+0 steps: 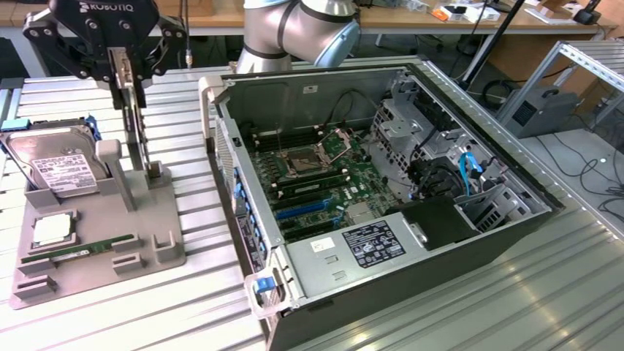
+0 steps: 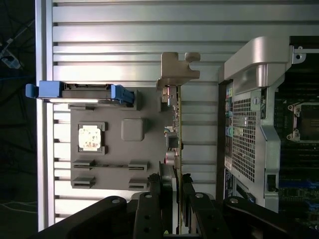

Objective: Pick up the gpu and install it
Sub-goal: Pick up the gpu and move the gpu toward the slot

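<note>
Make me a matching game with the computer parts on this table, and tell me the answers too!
1 graphics card
2 hard drive
3 memory stick
4 computer case

a standing on edge in the grey stand
b open, insides showing
c upright in the end effector
d leaning back, white label showing

Pairs: 1-c, 2-d, 3-a, 4-b

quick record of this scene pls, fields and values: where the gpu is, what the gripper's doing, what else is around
gripper state: gripper shut on the gpu, one finger on each side of its upper edge
gpu position: upright on edge, lower end at the gray holder, not in the case
also on holder: hard drive, cpu chip, ram stick
pc case: open, to the exterior view's right of the holder, motherboard exposed
install status: not yet done
</note>
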